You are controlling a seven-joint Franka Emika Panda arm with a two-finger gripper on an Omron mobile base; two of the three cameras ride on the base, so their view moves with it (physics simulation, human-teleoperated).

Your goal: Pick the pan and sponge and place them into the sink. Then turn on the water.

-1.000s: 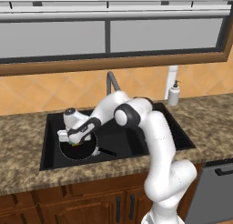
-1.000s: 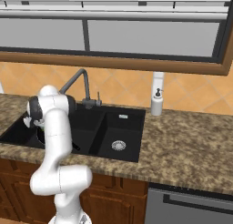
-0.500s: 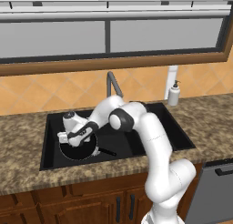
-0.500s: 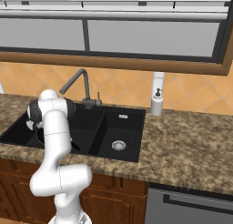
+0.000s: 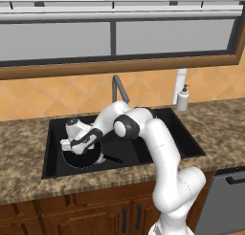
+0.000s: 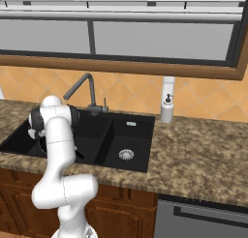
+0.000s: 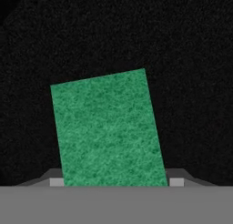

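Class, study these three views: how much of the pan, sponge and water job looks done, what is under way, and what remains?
Done: the pan already lies in the wide basin of the sink. In hand: the gripper is low over the pan, and the hand view shows the sponge flat between the fingertips, though whether they grip it cannot be told. Left: no stream falls from the faucet, so the water is not yet on.
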